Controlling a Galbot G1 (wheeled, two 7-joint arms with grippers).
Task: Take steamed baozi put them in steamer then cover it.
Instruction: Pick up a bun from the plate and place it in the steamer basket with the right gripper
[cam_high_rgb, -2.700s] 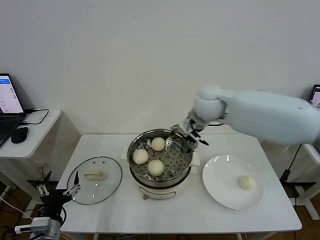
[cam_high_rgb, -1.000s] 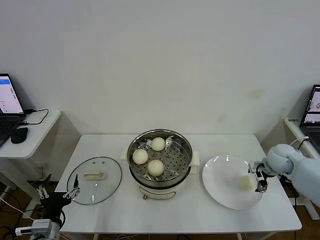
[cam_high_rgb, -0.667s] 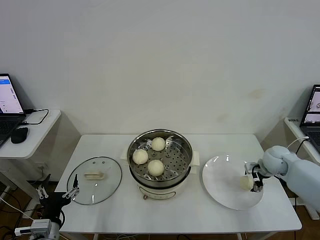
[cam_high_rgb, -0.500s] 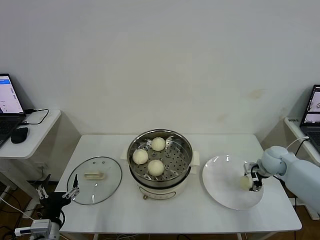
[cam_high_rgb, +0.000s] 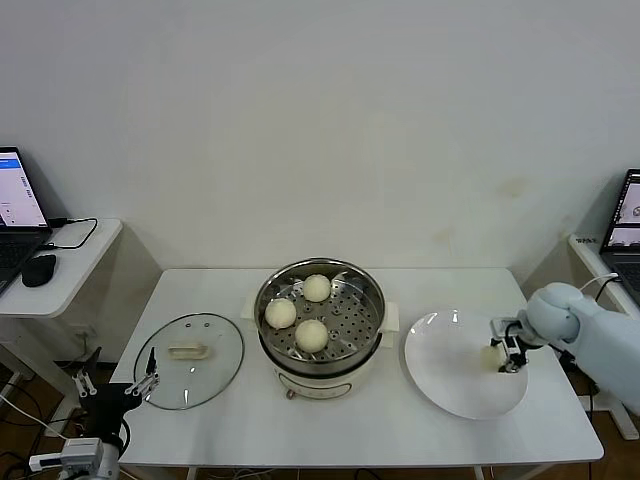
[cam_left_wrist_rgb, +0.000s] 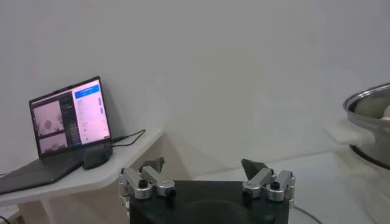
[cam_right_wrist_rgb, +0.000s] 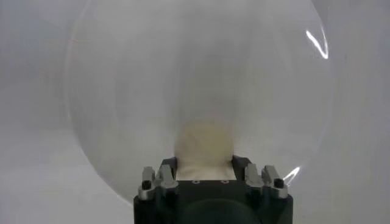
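The steamer (cam_high_rgb: 371, 292) stands mid-table with three baozi on its perforated tray: one at the back (cam_high_rgb: 317, 288), one on the left (cam_high_rgb: 281, 313), one at the front (cam_high_rgb: 312, 335). My right gripper (cam_high_rgb: 506, 356) is shut on the fourth baozi (cam_high_rgb: 494, 353) over the white plate (cam_high_rgb: 450, 385). In the right wrist view the bun (cam_right_wrist_rgb: 204, 143) is pinched between the fingers, with the plate (cam_right_wrist_rgb: 122, 91) below. The cover (cam_high_rgb: 215, 375) lies flat on the table left of the steamer. My left gripper (cam_high_rgb: 115, 386) is open and parked low beside the table's left front corner; it also shows in the left wrist view (cam_left_wrist_rgb: 203, 167).
A side table with a laptop (cam_high_rgb: 15, 200) and a mouse (cam_high_rgb: 39, 269) stands at the far left. Another laptop (cam_high_rgb: 627, 215) is at the far right. The steamer's rim (cam_left_wrist_rgb: 368, 103) shows in the left wrist view.
My right arm left the steamer, came to the plate and closed on the last baozi. The bun still rests on the plate. The left arm has not moved.
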